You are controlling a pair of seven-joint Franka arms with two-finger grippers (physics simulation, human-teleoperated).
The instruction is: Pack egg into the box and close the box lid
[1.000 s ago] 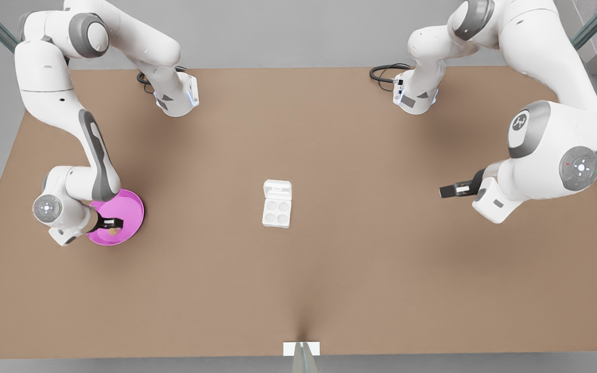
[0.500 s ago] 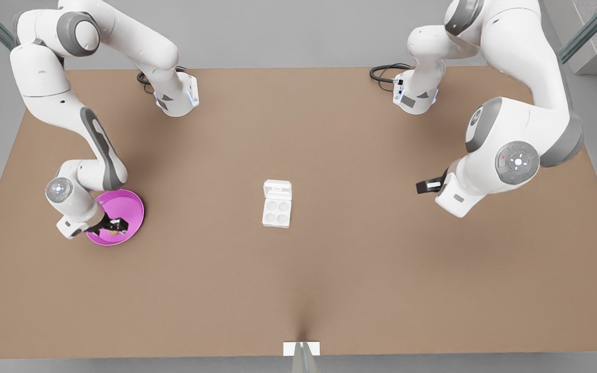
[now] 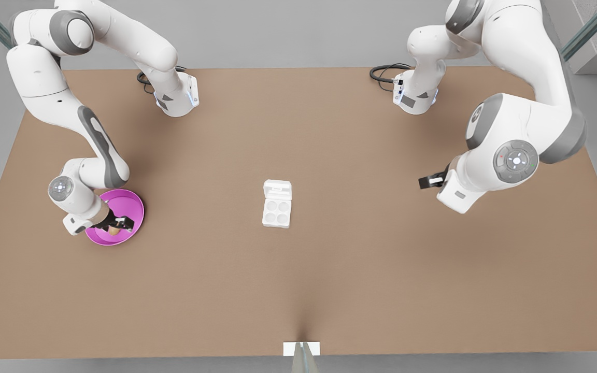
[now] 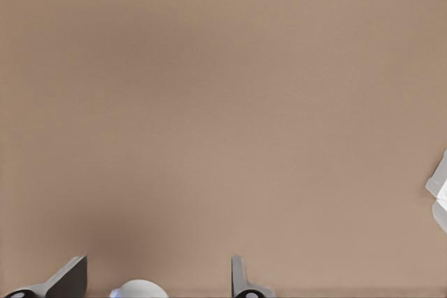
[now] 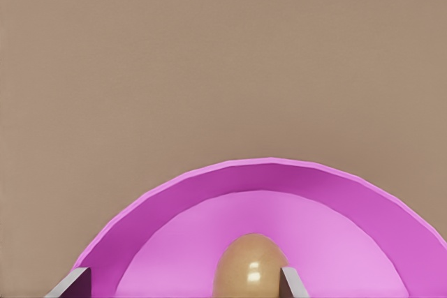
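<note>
Egg [image 5: 253, 267] lies in the pink plate [image 5: 174, 204], between the tips of the right gripper [image 5: 185, 280], whose jaws stand wide: one tip is just beside the shell, the other well off to its far side, so nothing is gripped yet. In the front view the same gripper [image 3: 120, 223] hangs over the plate [image 3: 131, 203] at the front view's left, with the egg [image 3: 114, 231] showing under it.

This looks like the pick-up step, the first of the task. The next move, by my judgement, calls for centring the jaws on the shell, lowering a little if they are not yet deep enough (depth is hard to read here), then closing gently, since a smooth oval can squirt out of a lopsided pinch.

The box [image 3: 276, 211] sits mid-desk, well apart from the plate, its four cups bare and the box lid [image 3: 278, 189] folded back flat behind the tray.

The left gripper [image 3: 429, 181] waits at the front view's right, above bare desk [image 3: 329, 285]; in its wrist view the jaws [image 4: 159, 280] stand wide with nothing between them, and a white corner of the box [image 4: 438, 193] shows at the frame's edge.
</note>
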